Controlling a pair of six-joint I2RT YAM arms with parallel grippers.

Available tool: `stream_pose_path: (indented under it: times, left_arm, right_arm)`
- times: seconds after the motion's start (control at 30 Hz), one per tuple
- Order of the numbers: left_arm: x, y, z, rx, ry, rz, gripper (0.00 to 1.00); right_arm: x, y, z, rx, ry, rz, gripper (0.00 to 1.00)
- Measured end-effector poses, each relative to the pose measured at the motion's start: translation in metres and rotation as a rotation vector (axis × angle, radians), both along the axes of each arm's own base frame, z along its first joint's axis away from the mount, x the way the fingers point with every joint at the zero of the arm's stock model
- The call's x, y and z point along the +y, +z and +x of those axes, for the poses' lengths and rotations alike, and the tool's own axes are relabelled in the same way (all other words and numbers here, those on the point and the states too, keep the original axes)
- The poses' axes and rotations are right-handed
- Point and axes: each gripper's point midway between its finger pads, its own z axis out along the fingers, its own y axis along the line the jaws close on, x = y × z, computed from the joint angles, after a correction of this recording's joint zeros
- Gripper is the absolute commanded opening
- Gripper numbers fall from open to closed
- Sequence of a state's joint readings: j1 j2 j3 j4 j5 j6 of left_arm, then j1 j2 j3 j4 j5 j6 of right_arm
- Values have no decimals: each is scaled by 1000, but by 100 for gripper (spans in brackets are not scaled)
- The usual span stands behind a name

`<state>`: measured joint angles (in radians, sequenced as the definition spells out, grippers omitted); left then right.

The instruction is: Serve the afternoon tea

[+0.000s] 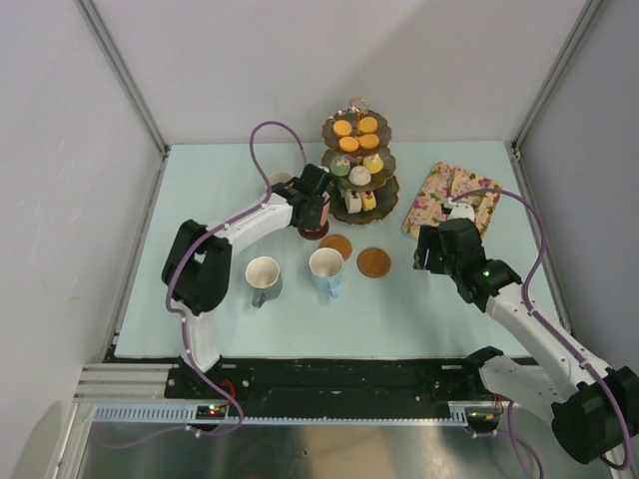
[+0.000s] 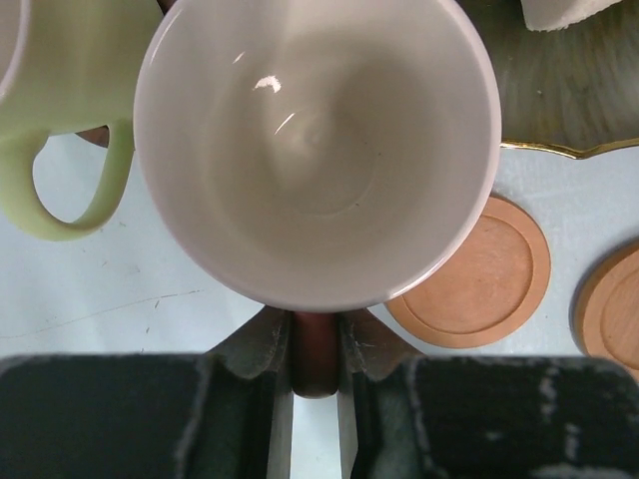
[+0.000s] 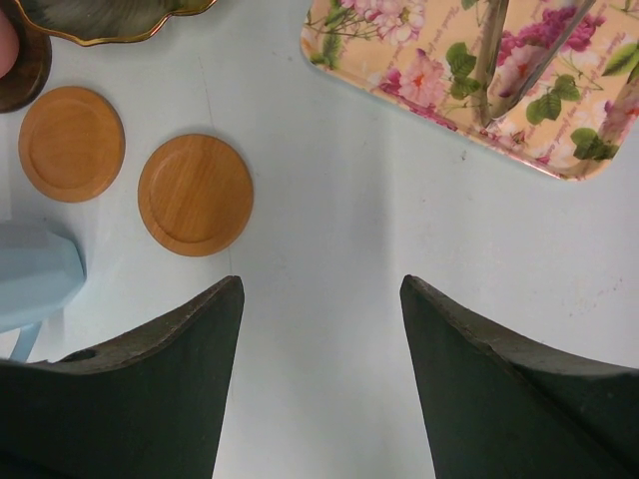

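Observation:
My left gripper (image 2: 318, 339) is shut on the handle of the pink mug (image 2: 318, 150), whose white inside fills the left wrist view. In the top view this gripper (image 1: 318, 212) covers the mug, above a dark coaster (image 1: 313, 233), just left of the three-tier stand (image 1: 359, 165) loaded with small cakes. The yellow-green mug (image 2: 60, 90) stands close to the left of the pink one. A grey mug (image 1: 264, 274) and a blue mug (image 1: 325, 267) stand nearer the arms. Two brown coasters (image 1: 335, 246) (image 1: 373, 262) lie bare. My right gripper (image 3: 321, 289) is open over bare table.
The floral tray (image 1: 451, 200) lies at the right, just beyond my right gripper (image 1: 436, 244). The stand's gold rim (image 2: 569, 150) is close to the right of the held mug. Grey walls enclose the table on three sides.

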<state>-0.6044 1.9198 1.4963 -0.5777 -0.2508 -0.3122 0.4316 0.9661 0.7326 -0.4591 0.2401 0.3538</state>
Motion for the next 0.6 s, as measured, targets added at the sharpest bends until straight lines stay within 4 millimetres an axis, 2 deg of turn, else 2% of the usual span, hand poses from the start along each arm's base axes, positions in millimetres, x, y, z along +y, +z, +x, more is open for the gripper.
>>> stream_pose_path:
  times: [0.6]
  left_arm:
    - [7,-18,-4,-17,23,-13,0]
  right_arm:
    - [-1,-2,0,5,-6,-7,70]
